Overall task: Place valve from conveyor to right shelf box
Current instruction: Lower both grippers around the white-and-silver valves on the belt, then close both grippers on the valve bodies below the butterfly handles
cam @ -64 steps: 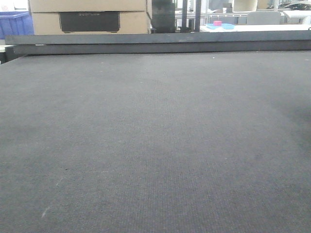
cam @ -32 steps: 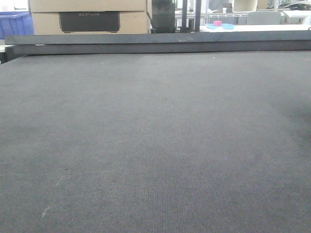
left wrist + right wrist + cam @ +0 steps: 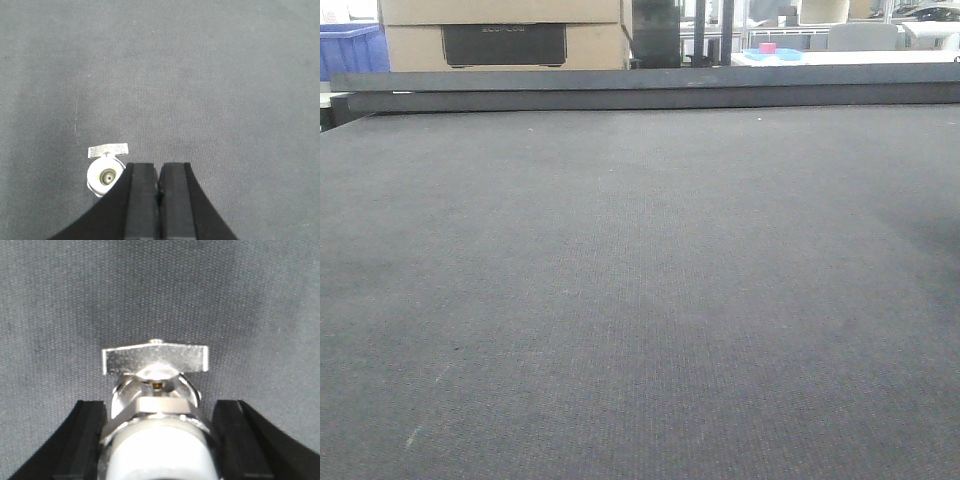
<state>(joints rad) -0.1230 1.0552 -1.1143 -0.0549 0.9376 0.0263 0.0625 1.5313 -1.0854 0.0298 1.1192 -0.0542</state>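
The conveyor (image 3: 640, 280) is a dark grey woven belt that fills the front view, where neither arm shows. In the right wrist view a metal valve (image 3: 159, 440) with a white cap and a flat silver handle sits between the fingers of my right gripper (image 3: 160, 407). Both black pads press against its sides, just above the belt. In the left wrist view my left gripper (image 3: 159, 172) is shut with nothing in it. A second small valve (image 3: 104, 176) lies on the belt just left of its fingertips. The right shelf box is out of view.
Beyond the belt's far rail (image 3: 640, 90) stand stacked cardboard boxes (image 3: 500, 35), a blue crate (image 3: 350, 50) at the left and a blue tray (image 3: 788, 55) with a pink object on a white table at the right.
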